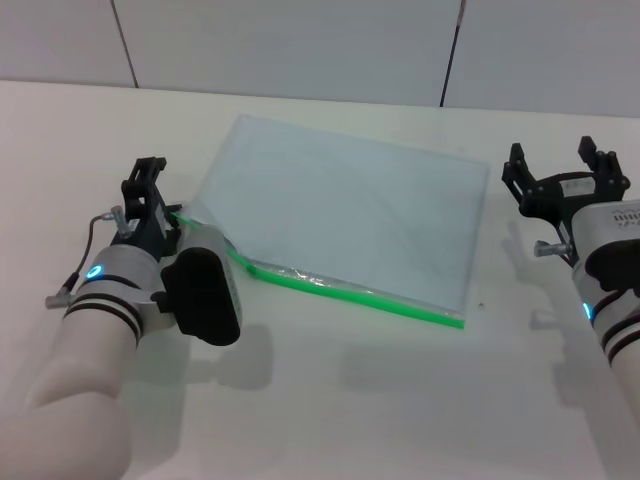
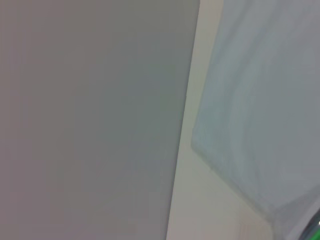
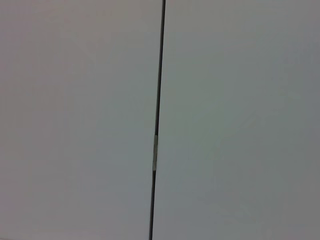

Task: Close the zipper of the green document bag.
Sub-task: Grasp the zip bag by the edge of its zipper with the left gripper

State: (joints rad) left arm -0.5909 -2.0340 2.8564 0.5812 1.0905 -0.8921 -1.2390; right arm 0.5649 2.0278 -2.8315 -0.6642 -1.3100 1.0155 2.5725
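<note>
The green document bag (image 1: 350,210) lies flat in the middle of the white table, a pale translucent pouch. Its zipper (image 1: 350,292) is the bright green strip along the near long edge, running from beside my left wrist to the near right corner. I cannot make out the slider. My left gripper (image 1: 148,172) sits at the left end of the zipper, just beside the bag's left edge. In the left wrist view a corner of the bag (image 2: 260,100) shows, with a sliver of the green zipper (image 2: 315,227). My right gripper (image 1: 563,165) stands open, apart from the bag, off its right edge.
The white table (image 1: 330,400) stretches in front of the bag toward me. A grey panelled wall (image 1: 300,45) rises behind the table's far edge, and the right wrist view shows only this wall (image 3: 225,120) with a dark seam.
</note>
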